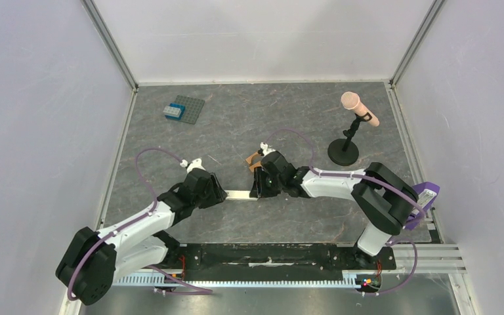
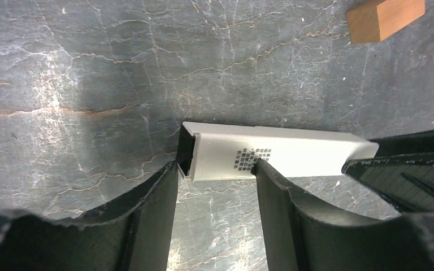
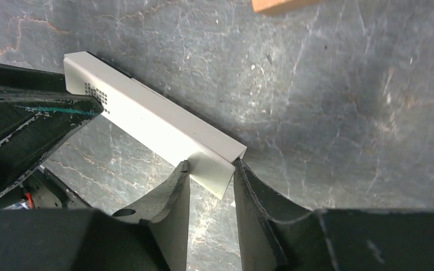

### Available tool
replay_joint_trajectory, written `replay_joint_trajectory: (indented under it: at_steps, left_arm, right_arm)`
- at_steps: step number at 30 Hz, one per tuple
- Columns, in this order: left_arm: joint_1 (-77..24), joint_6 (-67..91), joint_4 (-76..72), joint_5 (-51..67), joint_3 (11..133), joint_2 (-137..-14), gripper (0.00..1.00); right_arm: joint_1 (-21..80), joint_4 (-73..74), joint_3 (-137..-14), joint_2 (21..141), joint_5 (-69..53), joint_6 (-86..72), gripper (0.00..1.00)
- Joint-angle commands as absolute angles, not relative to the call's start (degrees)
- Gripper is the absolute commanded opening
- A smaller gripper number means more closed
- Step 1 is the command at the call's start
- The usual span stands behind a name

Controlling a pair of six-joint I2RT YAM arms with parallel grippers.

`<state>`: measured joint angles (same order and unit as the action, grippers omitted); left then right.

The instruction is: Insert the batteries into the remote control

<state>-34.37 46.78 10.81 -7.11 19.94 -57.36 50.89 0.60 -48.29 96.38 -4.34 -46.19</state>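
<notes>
Right gripper (image 3: 211, 164) pinches the remote control (image 3: 147, 121) by one short end, both fingertips (image 3: 181, 175) pressed against its sides and the jaws narrow. Left gripper (image 2: 217, 164) stands at the bar's other end with jaws apart, bare table (image 2: 215, 231) showing between them. One finger sits beside the dark recess (image 2: 186, 152) at that end and the other overlaps the bar's near edge, but nothing is clamped. From above, the remote lies near the table's centre, running 9 to 3 o'clock between the two grippers. An orange-brown block (image 1: 254, 161) rests at 12 o'clock of the right gripper. A grey studded plate (image 1: 189, 109) with a blue brick (image 1: 173, 111) sits toward 11 o'clock — a pink microphone (image 1: 351, 100) toward 2 o'clock.
</notes>
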Motion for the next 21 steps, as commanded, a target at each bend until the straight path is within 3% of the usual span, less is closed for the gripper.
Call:
replay_joint_trajectory:
  at_steps: [1,14,21]
  left_arm:
    - [-35.2,42.3,17.8,-5.9,22.6,-59.6,0.59]
    - [-33.6,42.4,17.7,-7.8,25.8,-62.9,0.58]
    - [-32.2,41.9,16.4,-7.8,25.4,-63.3,0.56]
  right_arm:
    - [49.1,12.7,-48.2,103.3,4.5,-35.3,0.15]
    - [47.7,15.5,-51.4,107.7,4.1,-31.5,0.18]
    - [47.4,19.0,-55.3,110.3,4.0,-29.6,0.25]
